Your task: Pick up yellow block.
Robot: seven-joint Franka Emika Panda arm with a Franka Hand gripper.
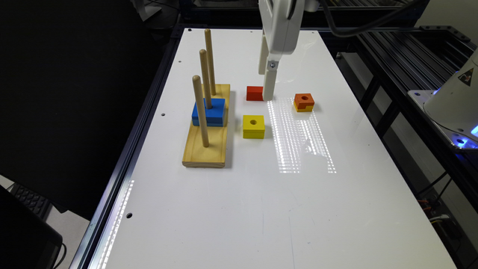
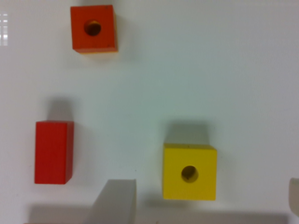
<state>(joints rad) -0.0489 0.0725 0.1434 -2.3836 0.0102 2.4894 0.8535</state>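
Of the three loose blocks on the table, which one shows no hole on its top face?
The red block beside the gripper: its top is plain, while the yellow block and the orange-topped block each show a round hole.

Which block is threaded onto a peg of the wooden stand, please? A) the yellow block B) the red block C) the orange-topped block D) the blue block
D: the blue block sits on the wooden stand with a peg through it, while the red block, the yellow block and the orange-topped block lie loose on the white table.
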